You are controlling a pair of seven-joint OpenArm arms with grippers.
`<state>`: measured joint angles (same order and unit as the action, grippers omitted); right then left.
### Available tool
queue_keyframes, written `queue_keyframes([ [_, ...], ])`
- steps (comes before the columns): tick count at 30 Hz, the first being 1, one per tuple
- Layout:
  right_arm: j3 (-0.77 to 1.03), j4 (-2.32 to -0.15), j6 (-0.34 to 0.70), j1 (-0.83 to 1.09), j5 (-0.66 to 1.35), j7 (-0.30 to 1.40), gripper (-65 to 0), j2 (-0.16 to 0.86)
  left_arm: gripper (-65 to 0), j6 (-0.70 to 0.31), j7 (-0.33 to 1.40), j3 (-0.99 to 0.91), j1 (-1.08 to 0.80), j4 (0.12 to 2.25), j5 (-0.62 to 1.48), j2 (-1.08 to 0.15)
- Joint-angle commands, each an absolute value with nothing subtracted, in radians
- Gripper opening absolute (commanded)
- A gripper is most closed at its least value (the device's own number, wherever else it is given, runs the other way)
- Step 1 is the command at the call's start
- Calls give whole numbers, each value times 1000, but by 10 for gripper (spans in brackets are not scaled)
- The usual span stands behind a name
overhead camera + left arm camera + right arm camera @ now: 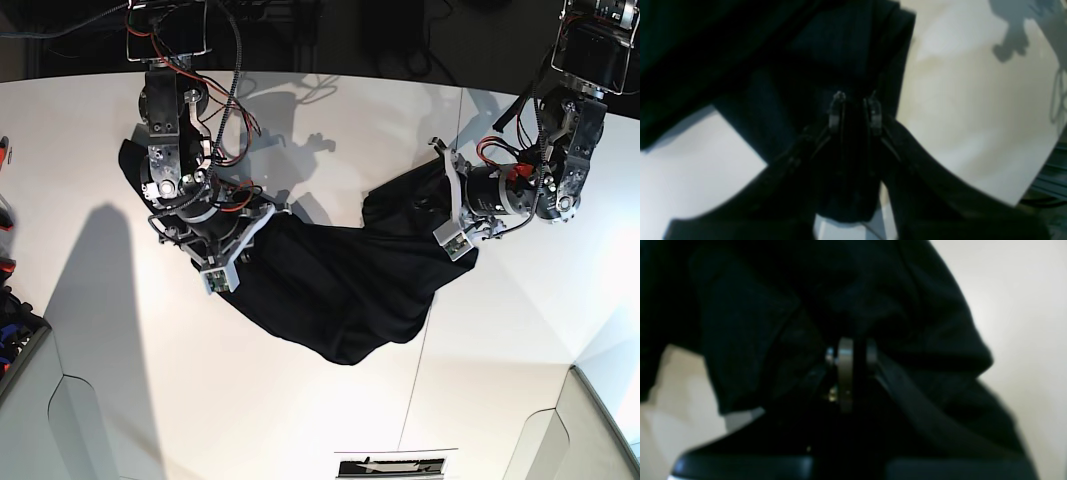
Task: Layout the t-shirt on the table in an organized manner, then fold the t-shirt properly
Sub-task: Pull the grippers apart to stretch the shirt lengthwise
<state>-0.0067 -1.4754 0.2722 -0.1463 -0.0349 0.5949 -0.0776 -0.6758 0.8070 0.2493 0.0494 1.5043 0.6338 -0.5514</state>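
Black t-shirt [330, 290] strung between both grippers, white table [500, 400] around

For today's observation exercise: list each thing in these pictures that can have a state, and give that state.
t-shirt: unfolded, lifted between both arms, middle sagging.
left gripper: fingers shut on the t-shirt.
right gripper: fingers shut on the t-shirt.
table: white, partly covered by the t-shirt.

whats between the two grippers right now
The black t-shirt spans the whole stretch, sagging between the right gripper and the left gripper; the base view shows it.
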Motion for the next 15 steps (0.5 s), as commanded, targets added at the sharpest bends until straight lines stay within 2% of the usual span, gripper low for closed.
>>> queue_keyframes([
  [1,-6,-1499,272,-176,-43,572,-650,-76,-559,-659,789,241,66,1504,622,-566],
  [9,46,-1556,231,-278,-73,583,-650,16,-560,-628,777,240,65,1419,557,-638],
  [15,173,-1554,231,-334,-51,588,-650,117,-560,-609,769,233,59,1418,556,-734],
])
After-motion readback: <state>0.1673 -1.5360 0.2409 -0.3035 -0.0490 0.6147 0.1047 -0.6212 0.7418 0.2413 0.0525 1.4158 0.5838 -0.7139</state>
